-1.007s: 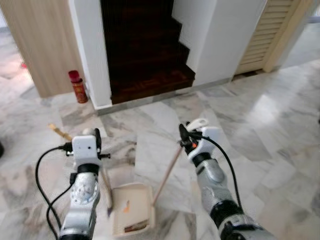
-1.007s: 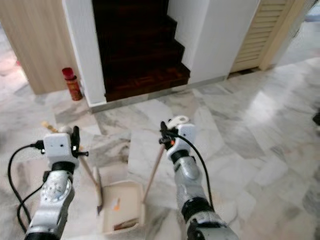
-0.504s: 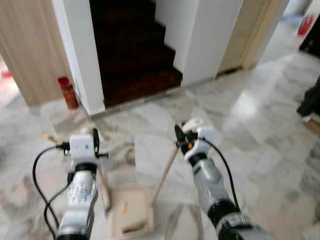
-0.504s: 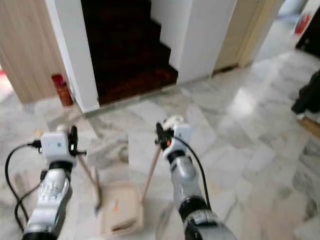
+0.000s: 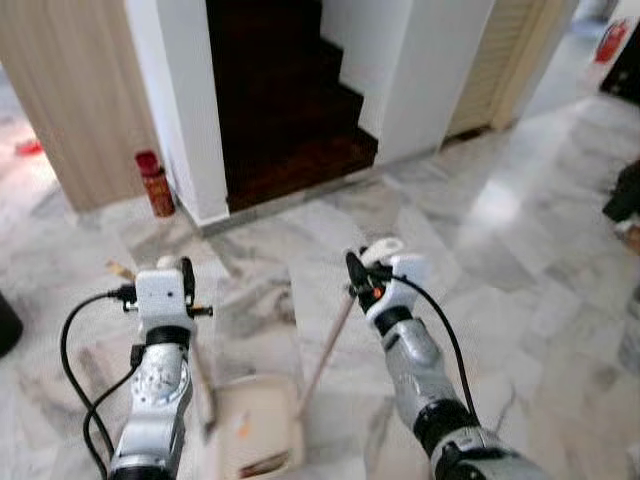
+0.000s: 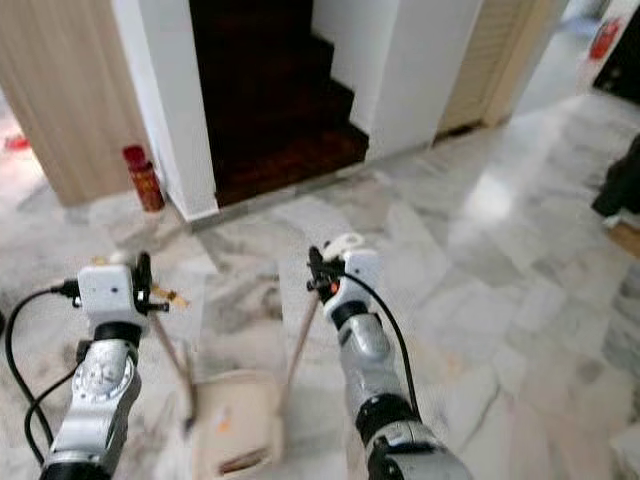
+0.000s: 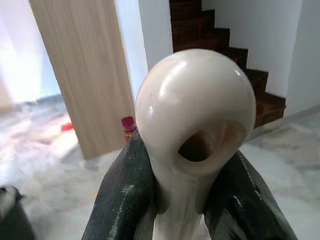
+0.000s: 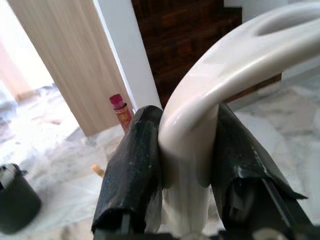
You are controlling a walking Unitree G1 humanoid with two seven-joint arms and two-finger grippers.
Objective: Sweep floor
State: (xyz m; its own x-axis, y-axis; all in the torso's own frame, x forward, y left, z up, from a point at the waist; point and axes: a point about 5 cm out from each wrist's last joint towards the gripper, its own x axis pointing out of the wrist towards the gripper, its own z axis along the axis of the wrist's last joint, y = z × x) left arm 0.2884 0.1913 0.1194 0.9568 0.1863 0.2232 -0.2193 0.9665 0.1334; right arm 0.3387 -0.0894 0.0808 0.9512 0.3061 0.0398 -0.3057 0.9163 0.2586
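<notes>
Standing on a marble floor facing a dark staircase, both hands hold cleaning tools. Left hand is clamped on the cream knob end of the broom handle, fingers pressed on either side; the broom runs long-axis down and back toward the robot from the hand to the floor, head end blurred beside the dustpan. Right hand is clamped on the cream looped grip of the dustpan handle; its wooden stick slants down and toward the robot's left to the dustpan, which lies flat on the floor between the two arms with some bits inside. A red can stands by the white wall left of the stairs, wood panel beside it. Open floor spreads to the right and ahead; wall edges and the stair step bound the front.
</notes>
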